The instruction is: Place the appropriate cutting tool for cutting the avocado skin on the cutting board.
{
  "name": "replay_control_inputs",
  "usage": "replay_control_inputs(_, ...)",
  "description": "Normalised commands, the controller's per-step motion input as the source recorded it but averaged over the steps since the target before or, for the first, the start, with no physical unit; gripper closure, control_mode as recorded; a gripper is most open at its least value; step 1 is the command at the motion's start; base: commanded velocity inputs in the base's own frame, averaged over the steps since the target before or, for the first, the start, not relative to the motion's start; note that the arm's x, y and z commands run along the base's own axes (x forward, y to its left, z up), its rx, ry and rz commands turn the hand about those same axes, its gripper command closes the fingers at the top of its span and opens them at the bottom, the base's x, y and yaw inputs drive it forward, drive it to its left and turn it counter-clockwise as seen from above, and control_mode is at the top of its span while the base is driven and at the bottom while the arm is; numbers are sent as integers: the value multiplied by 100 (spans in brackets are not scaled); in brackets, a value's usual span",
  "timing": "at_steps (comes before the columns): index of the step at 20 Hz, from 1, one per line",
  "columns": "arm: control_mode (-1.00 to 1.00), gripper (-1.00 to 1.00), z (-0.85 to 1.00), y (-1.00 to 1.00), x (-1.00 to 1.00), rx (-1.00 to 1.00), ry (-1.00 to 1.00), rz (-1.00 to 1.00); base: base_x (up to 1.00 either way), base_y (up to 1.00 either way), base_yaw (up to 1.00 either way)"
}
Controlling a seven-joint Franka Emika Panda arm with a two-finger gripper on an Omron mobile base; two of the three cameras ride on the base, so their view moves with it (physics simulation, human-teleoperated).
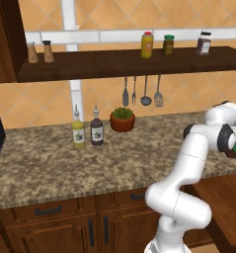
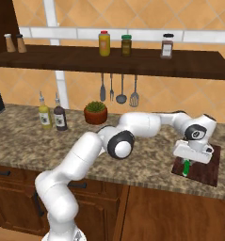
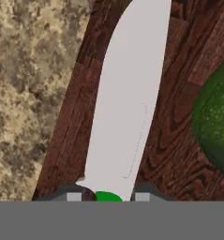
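Note:
My gripper (image 2: 186, 163) hangs low over the dark reddish-brown cutting board (image 2: 212, 172) at the right end of the counter. It is shut on the green handle of a knife (image 2: 186, 167). In the hand view the knife's broad pale blade (image 3: 127, 93) stretches away from my gripper (image 3: 108, 197) along the cutting board (image 3: 174, 145), its tip reaching toward the board's far end. The avocado (image 3: 217, 122), a dark green rounded lump, sits on the board just right of the blade, cut off by the picture's edge. The arm hides the avocado in the base views.
Speckled granite counter (image 2: 147, 160) runs left of the board. A potted plant (image 2: 95, 113) and two bottles (image 2: 44, 116) stand at the back. Utensils (image 2: 118, 90) hang below a wall shelf (image 2: 109, 59) holding jars. The board lies close to the counter's front edge.

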Motion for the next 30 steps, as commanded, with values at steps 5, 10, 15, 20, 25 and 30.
replay_control_inputs(5,-100,-100,25,0,-36,0,0,-1,0,0,0)
replay_control_inputs(10,-100,-100,31,0,-49,0,-1,0,0,0,0)
replay_control_inputs(15,-100,-100,19,3,-68,0,-6,0,0,0,0)
replay_control_inputs(20,-100,-100,1,1,-99,0,-5,-1,0,0,0)
replay_control_inputs(25,-100,-100,8,1,-100,0,-6,-3,0,0,0)
replay_control_inputs(30,-100,-100,16,3,-96,0,-8,-1,0,0,0)
